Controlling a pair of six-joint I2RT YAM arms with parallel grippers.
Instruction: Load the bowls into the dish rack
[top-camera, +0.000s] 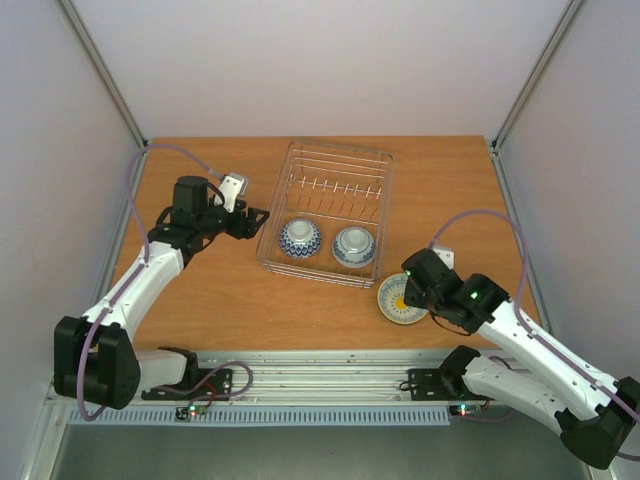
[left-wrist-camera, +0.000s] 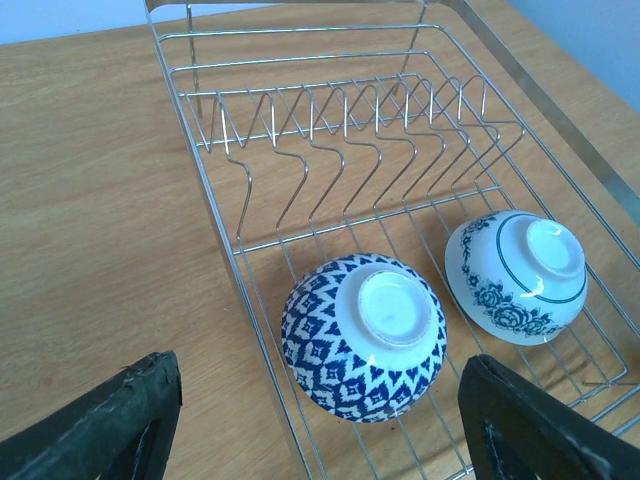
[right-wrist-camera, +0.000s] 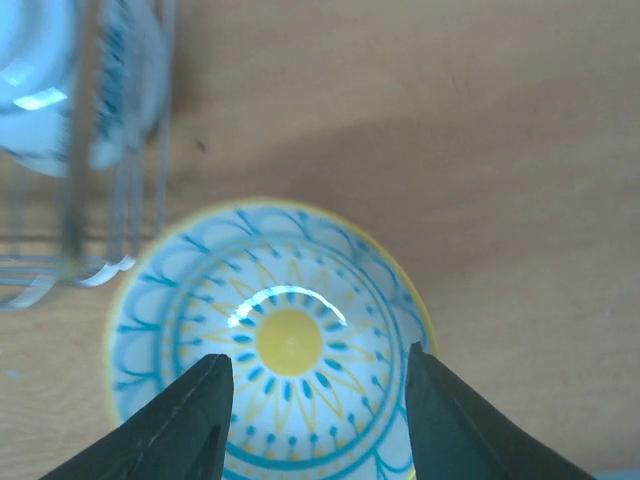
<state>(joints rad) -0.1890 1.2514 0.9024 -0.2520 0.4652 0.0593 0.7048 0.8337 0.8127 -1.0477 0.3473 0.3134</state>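
The dish rack (top-camera: 335, 165) is a rectangular basket of thin shiny wire with a row of zigzag prongs. Two glossy round bowls sit upside down at its 6 o'clock end, a blue diamond-patterned bowl (top-camera: 300, 238) with a floral bowl (top-camera: 355, 246) at its 3 o'clock. A yellow-rimmed bowl (top-camera: 400, 300) lies upright on the grained wooden table (top-camera: 200, 290), just off the rack's 5 o'clock corner. The right gripper (right-wrist-camera: 318, 360) hangs over its inside, dark fingers parted, clasping nothing. The left gripper (left-wrist-camera: 320, 362), at the rack's 9 o'clock, gapes empty.
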